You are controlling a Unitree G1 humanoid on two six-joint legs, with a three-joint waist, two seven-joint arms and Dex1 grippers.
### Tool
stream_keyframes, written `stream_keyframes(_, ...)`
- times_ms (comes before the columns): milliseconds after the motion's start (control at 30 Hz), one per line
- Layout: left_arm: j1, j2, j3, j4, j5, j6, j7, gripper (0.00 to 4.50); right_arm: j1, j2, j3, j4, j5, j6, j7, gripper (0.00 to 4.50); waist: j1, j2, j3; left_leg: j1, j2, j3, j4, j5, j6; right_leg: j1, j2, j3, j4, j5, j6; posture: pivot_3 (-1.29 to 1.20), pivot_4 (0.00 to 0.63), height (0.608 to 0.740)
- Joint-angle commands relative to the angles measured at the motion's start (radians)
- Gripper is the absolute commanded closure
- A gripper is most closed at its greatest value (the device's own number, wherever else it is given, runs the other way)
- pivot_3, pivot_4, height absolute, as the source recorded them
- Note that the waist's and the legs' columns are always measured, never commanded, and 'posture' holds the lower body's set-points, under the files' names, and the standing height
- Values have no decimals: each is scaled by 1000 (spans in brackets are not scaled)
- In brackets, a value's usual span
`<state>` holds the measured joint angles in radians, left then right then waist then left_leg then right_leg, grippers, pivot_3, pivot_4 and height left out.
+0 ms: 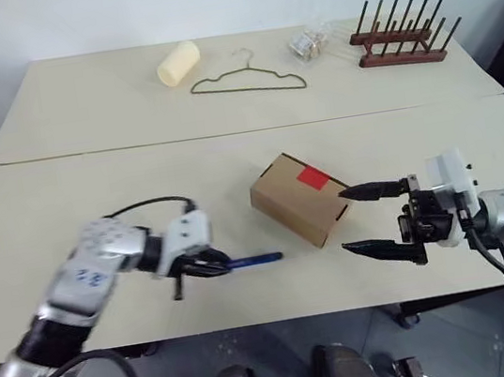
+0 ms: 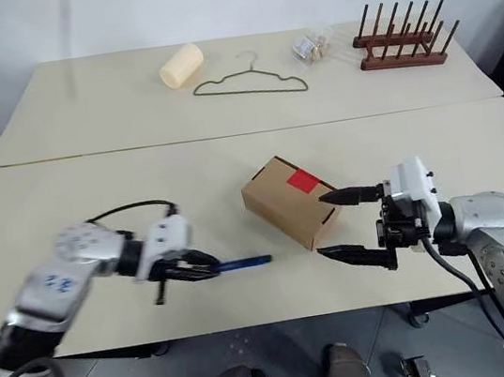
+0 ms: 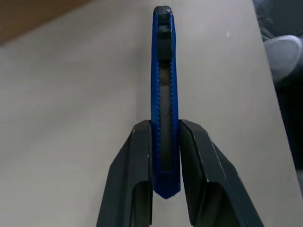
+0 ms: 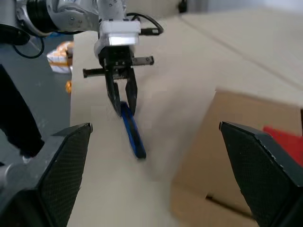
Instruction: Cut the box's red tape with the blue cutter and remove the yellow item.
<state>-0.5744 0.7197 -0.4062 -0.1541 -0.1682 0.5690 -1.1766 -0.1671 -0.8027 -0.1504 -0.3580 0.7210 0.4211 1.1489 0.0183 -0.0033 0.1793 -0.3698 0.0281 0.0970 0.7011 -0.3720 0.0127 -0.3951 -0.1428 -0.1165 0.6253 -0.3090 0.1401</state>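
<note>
silver-grey arms, white wrist housings, black ribbed fingers [image 3: 137, 175] — looping black cables

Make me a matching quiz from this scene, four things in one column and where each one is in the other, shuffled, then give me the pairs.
Things:
1. cutter
2. red tape
3. hanger
4. right gripper

Places or states:
A. on the box's top
B. open, beside the box
C. far table, next to the cream roll
D. clamped in the left gripper

Pairs: 1-D, 2-A, 3-C, 4-B
</note>
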Motion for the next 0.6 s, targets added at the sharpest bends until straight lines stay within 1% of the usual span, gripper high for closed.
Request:
stream_keyframes(33, -53, -50, -79, -6, 78, 91, 56, 4042, 50, -50, 26, -50, -79, -18, 9, 0, 7, 0, 0, 0, 0, 0, 0, 0, 0, 0, 0, 0, 0, 0, 0, 0, 150, 740)
stream_keyframes(67, -61, -62, -92, -10, 86, 109, 63, 4042, 63, -60, 35, -54, -99, -24, 11, 0, 10, 0, 0, 0, 0, 0, 0, 0, 0, 0, 0, 0, 0, 0, 0, 0, 150, 740)
stream_keyframes(167, -71, -76, -146, -60, 93, 174, 47, 4042, 94, -78, 68, -54, -169, -69, 26, 646, 18, 0, 0, 0, 0, -2, 2, 0, 1, 3, 0, 0, -1, 0, 1, 0, 150, 740)
stream_keyframes(333, -79, -74, -187, -140, 96, 258, 39, 4042, 87, -71, 148, -52, -277, -102, -1, 2389, 20, 0, 0, 0, 0, -2, 4, 0, 1, 4, 0, 1, -2, 1, 1, 0, 150, 740)
stream_keyframes(533, -81, -91, -199, -163, 89, 304, 50, 4042, 66, -40, 231, -44, -359, -114, -39, 4494, 21, 0, 0, 0, 0, -3, 4, 0, 1, 4, 0, 0, -2, 1, 1, 0, 150, 740)
stream_keyframes(600, -84, -90, -204, -165, 90, 309, 46, 4042, 55, -39, 257, -24, -403, -128, -51, 4494, 22, 0, 0, 0, 0, -3, 5, 0, 1, 4, 0, 0, -2, 1, 1, 0, 150, 740)
